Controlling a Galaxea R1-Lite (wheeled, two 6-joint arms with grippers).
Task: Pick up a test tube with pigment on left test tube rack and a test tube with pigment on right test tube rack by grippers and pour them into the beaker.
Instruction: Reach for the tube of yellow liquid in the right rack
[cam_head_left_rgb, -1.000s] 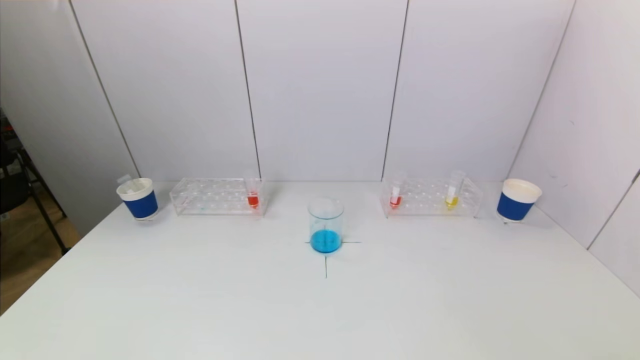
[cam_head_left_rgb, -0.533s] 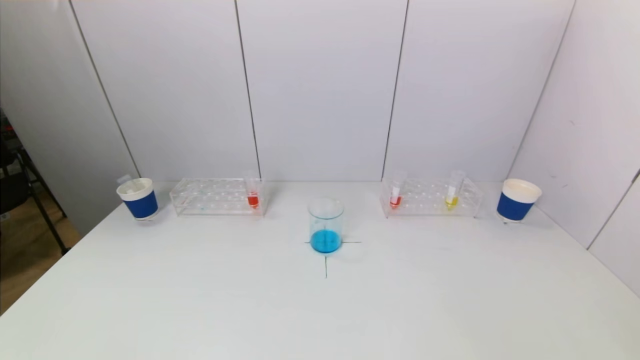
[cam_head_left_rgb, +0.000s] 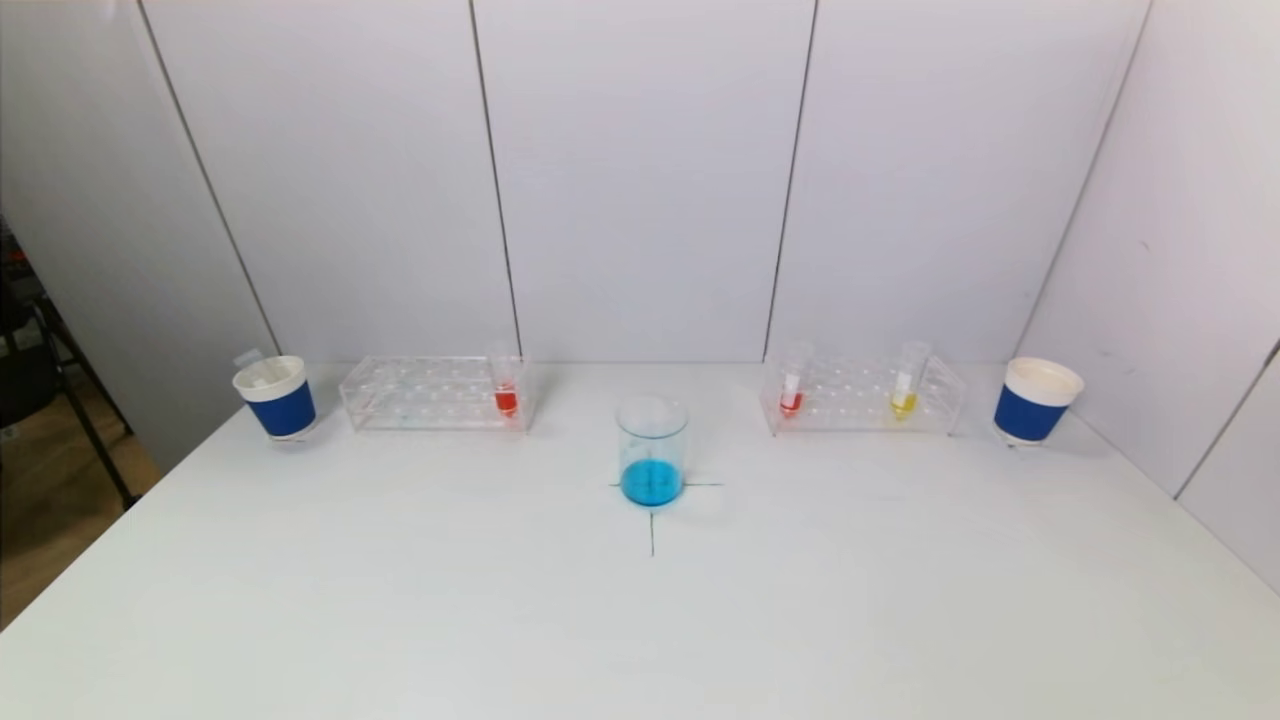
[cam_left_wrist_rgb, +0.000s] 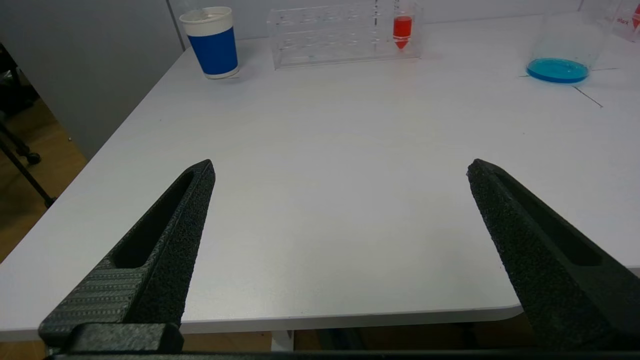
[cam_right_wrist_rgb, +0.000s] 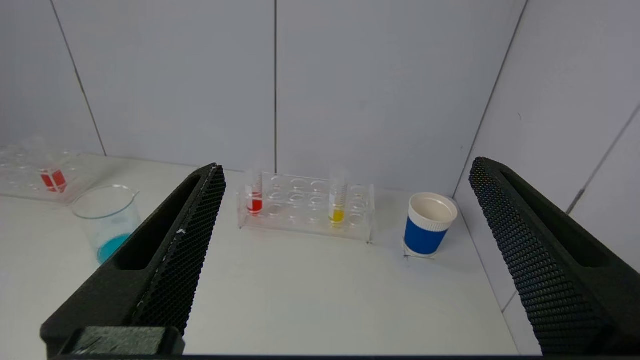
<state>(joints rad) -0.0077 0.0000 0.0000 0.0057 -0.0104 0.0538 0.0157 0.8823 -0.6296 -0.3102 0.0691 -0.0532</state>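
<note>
A clear beaker (cam_head_left_rgb: 651, 450) with blue liquid stands at the table's middle. The left clear rack (cam_head_left_rgb: 432, 393) holds one tube of red pigment (cam_head_left_rgb: 506, 385) at its right end. The right clear rack (cam_head_left_rgb: 862, 394) holds a red tube (cam_head_left_rgb: 792, 383) and a yellow tube (cam_head_left_rgb: 906, 384). Neither arm shows in the head view. My left gripper (cam_left_wrist_rgb: 340, 167) is open and empty over the table's near edge, far from its rack (cam_left_wrist_rgb: 345, 32). My right gripper (cam_right_wrist_rgb: 345, 167) is open and empty, well back from the right rack (cam_right_wrist_rgb: 306, 206).
A blue and white paper cup (cam_head_left_rgb: 276, 397) stands left of the left rack, holding something pale. An empty blue and white cup (cam_head_left_rgb: 1035, 400) stands right of the right rack. White walls close the back and right. The table's left edge (cam_head_left_rgb: 120, 520) drops to the floor.
</note>
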